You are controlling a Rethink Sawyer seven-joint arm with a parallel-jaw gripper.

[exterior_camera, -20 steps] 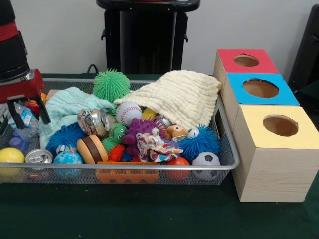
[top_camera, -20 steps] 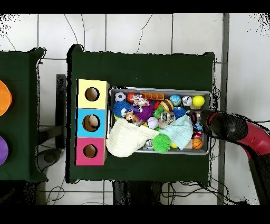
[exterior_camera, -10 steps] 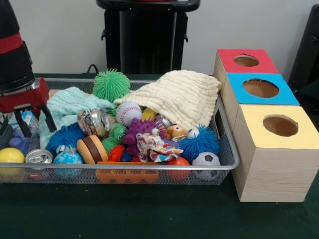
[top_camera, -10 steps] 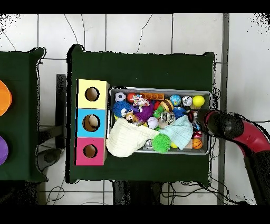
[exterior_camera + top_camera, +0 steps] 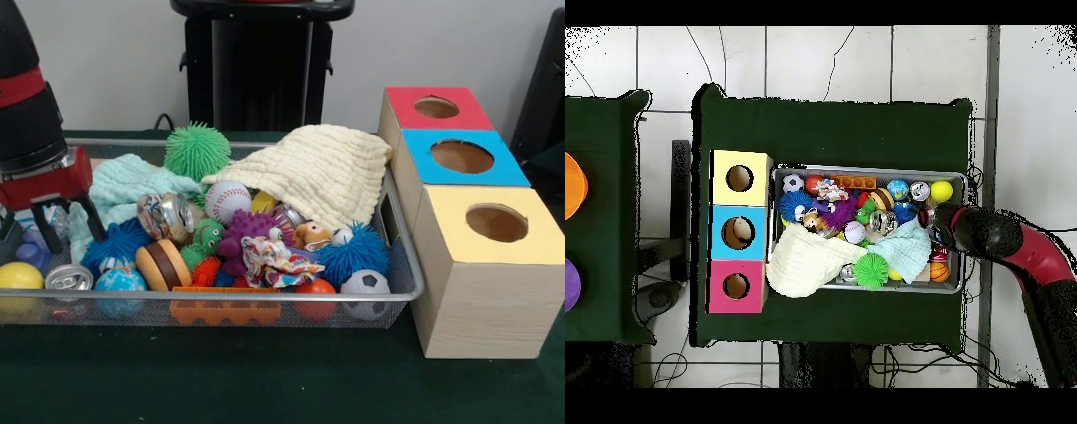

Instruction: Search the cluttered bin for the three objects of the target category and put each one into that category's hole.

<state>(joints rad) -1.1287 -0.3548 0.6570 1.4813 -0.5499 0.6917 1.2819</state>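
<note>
Starting nearest the camera: orange block (image 5: pixel 224 311) and soccer ball (image 5: pixel 365 293) sit at the bin (image 5: pixel 265 300) front wire, untouched. My gripper (image 5: pixel 51 231) has shifted inward along the bin's end since a second ago, fingers apart, empty, over the crushed can (image 5: pixel 69 278) and blue spiky ball (image 5: pixel 116 242). Arm tilts in from outside. To the right of the bin, the three holed boxes (image 5: pixel 462 157) await.
</note>
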